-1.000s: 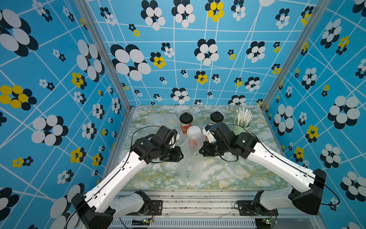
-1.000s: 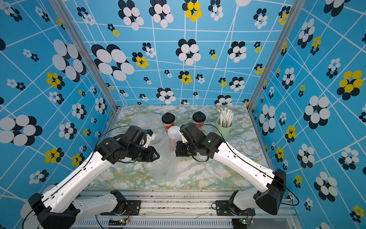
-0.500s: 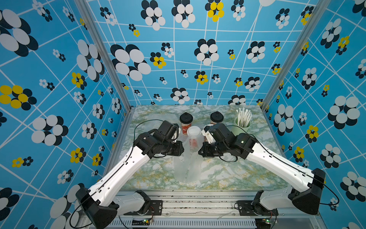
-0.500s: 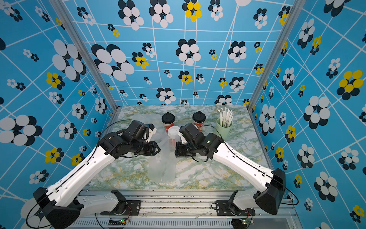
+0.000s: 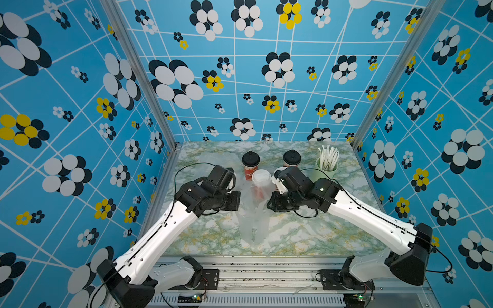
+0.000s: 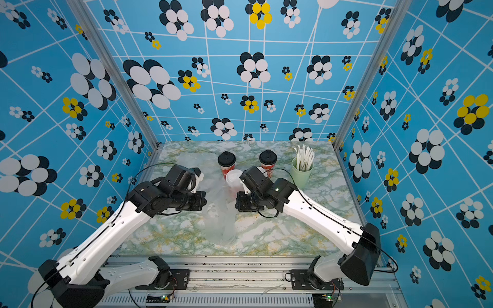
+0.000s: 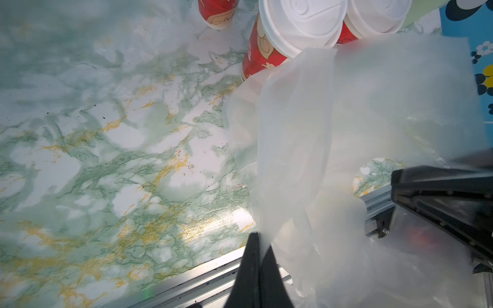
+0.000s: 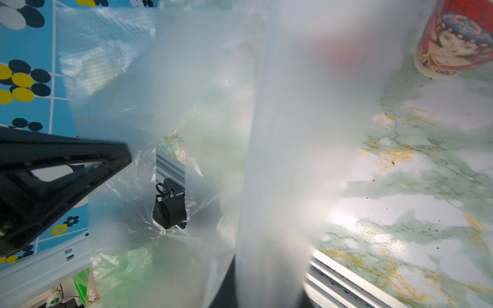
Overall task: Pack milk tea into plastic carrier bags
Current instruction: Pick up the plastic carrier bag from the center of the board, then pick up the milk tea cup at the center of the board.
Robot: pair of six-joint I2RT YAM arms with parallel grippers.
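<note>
While the thin plastic carrier bag (image 5: 253, 222) hangs between the two arms at the middle of the marble table (image 5: 314, 234), the left gripper (image 7: 258, 248) is clamped shut on a fold of its film. The left wrist view shows the sheet running out from between the closed fingers. The right gripper (image 5: 268, 206) sits against the opposite side of the bag, but blurred plastic covers its fingers in its own wrist view, so I cannot tell whether it is pinching the film or standing apart from it. A white-lidded cup (image 5: 261, 178) stands just behind the bag with film lapping over its lower half. Whether it is inside the mouth or only behind the sheet is not clear. A second white-lidded cup (image 7: 378, 16) stands touching or nearly touching it. Two black-lidded cups (image 5: 250, 160) (image 5: 292, 158) wait further back, well clear of the bag, and the green cup of straws (image 5: 326, 169) is off to the right. The bag should handle as almost weightless, limp and slippery, so it will likely collapse and cling unless both sides of the mouth are held taut, best by the loop handles or the rim. The cups look stiff but tall and top-heavy, with paper walls that could crush. A grip around the upper body just under the lid, kept upright, seems safest.
</note>
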